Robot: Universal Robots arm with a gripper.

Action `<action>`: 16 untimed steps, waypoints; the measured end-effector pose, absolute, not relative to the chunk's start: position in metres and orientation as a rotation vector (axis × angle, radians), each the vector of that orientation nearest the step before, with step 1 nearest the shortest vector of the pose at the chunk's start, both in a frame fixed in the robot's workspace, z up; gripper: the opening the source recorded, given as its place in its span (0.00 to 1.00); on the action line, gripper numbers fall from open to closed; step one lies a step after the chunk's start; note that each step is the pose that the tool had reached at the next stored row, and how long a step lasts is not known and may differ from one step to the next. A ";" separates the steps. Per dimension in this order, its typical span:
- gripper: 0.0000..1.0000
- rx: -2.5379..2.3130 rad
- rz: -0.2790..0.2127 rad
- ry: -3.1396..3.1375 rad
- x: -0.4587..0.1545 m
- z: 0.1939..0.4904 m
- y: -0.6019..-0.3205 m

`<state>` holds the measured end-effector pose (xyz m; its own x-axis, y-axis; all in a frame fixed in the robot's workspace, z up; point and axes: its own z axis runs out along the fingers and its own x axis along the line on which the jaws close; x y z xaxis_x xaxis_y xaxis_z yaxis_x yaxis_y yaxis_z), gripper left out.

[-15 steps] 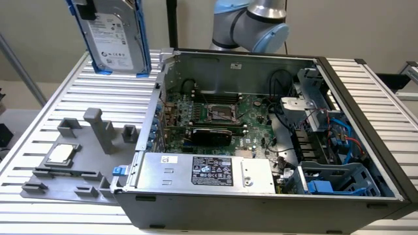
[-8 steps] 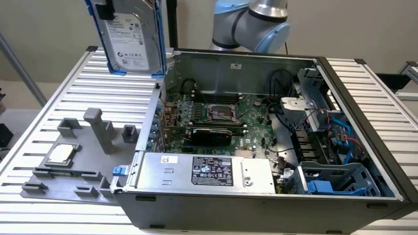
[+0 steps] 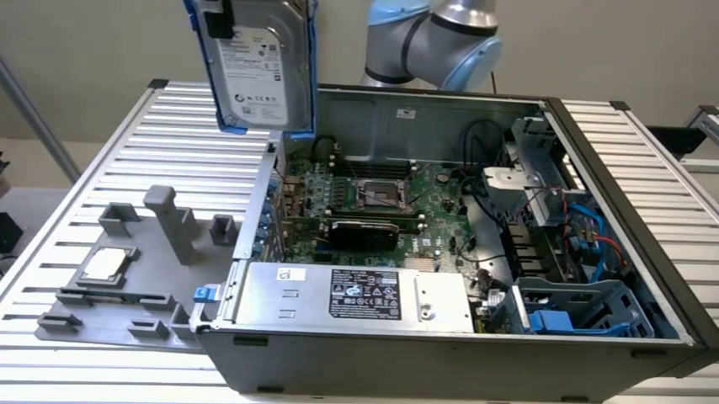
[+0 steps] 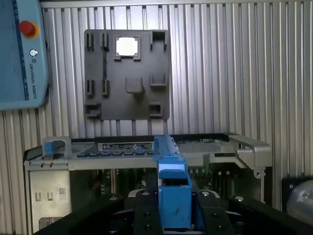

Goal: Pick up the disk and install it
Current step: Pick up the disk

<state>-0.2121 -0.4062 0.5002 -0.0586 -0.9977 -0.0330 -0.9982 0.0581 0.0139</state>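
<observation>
The carry step seems in hand: the gripper (image 4: 175,215) is clamped on the disk (image 3: 256,71), upright above the open computer case (image 3: 450,358), and seating it likely calls for aligning with the drive cage (image 3: 584,305).

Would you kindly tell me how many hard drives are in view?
1: the disk, held upright by the pincer above the computer case at the exterior view's left. The drive cage could hide others.

The arm (image 3: 433,55) has rounded silver-grey joints (image 3: 466,15), with a pale blue cap (image 3: 393,13) at its 10 o'clock. The gripper (image 4: 174,210) has matte black fingers (image 4: 146,218) bearing round screw heads (image 4: 145,194).
</observation>
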 end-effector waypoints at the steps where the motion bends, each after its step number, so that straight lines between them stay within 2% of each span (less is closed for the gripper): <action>1: 0.00 -2.145 0.051 2.275 -0.208 0.500 -0.407; 16: 0.00 -2.145 0.051 2.275 -0.139 0.500 -0.425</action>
